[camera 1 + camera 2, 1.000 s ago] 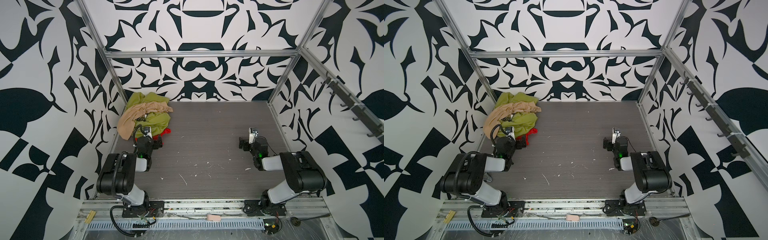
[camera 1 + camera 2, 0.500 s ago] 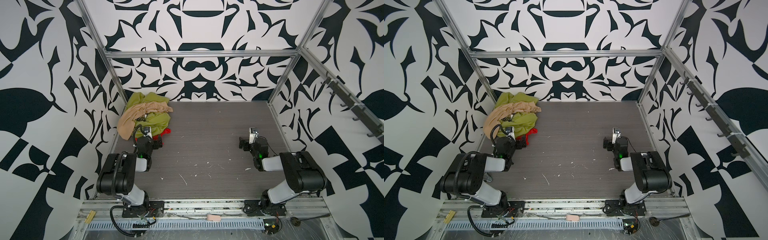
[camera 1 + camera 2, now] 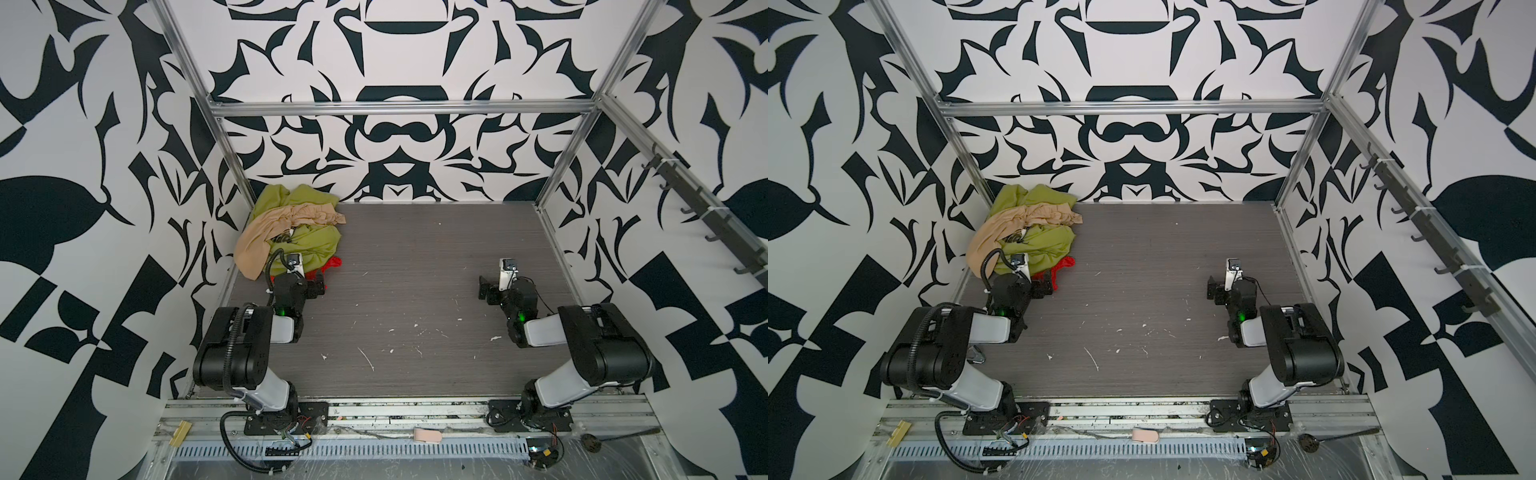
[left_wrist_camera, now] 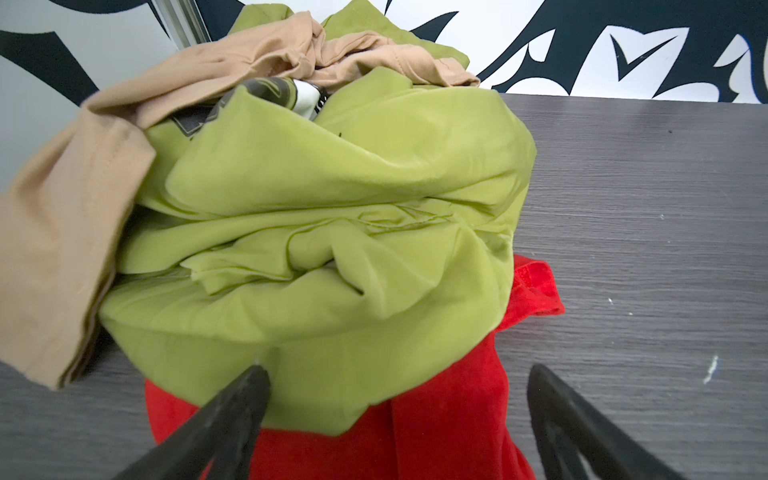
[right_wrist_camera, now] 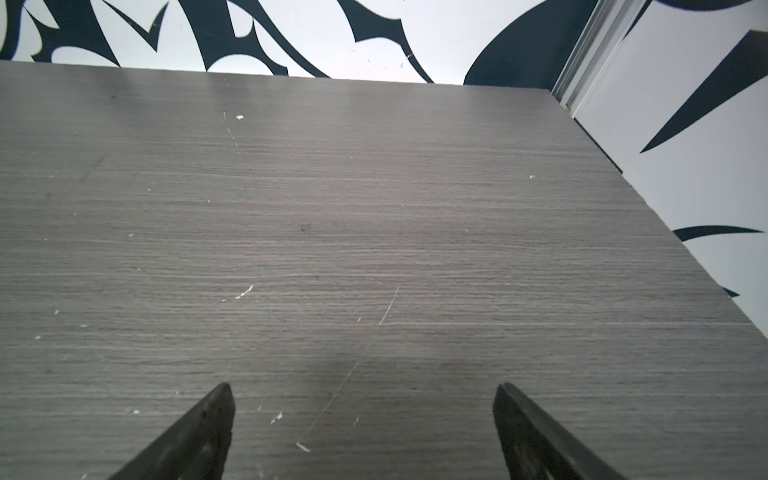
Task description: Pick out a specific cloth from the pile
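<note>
The pile (image 3: 291, 224) lies in the far left corner: a large olive-green cloth (image 4: 332, 174) with a beige cloth (image 4: 62, 232) draped over its far and left side. The red cloth (image 4: 449, 415) pokes out from under the green one at the pile's near edge, also visible in both top views (image 3: 335, 263) (image 3: 1065, 263). My left gripper (image 4: 399, 374) is open right at that edge, its fingers straddling the red cloth and the green hem, holding nothing. My right gripper (image 5: 361, 390) is open over bare table on the right (image 3: 486, 286).
The grey wood-grain table (image 3: 415, 291) is enclosed by patterned walls with metal frame posts (image 3: 232, 166). A dark printed fabric bit (image 4: 266, 89) shows between the beige and green cloths. Small white flecks (image 3: 370, 361) dot the table's near part.
</note>
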You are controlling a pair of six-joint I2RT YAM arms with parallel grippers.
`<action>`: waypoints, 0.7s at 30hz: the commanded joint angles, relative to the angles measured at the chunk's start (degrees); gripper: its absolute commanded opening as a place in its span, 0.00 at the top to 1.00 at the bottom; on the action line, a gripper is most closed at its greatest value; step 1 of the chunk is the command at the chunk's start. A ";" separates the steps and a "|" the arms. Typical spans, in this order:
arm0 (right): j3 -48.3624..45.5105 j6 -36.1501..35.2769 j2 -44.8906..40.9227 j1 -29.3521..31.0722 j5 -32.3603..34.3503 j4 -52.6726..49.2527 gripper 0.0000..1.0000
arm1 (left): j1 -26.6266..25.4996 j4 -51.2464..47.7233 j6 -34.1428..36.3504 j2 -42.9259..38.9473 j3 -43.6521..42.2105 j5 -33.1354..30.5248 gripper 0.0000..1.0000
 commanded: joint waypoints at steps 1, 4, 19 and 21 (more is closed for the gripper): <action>-0.34 0.47 -0.66 -0.19 0.20 3.93 0.01 | 0.11 0.82 -0.52 -0.47 0.10 0.02 0.01; -2.32 0.56 -0.57 -0.36 0.06 7.66 0.01 | 0.07 0.86 -0.56 -0.48 0.01 0.13 0.01; 2.24 1.83 -0.42 -1.30 -1.01 -0.44 0.01 | 0.09 1.00 -0.53 -0.41 -0.01 0.09 0.01; 3.52 1.63 -0.76 -1.34 -0.61 -3.81 0.01 | 0.09 1.01 -0.55 -0.37 -0.01 0.07 0.01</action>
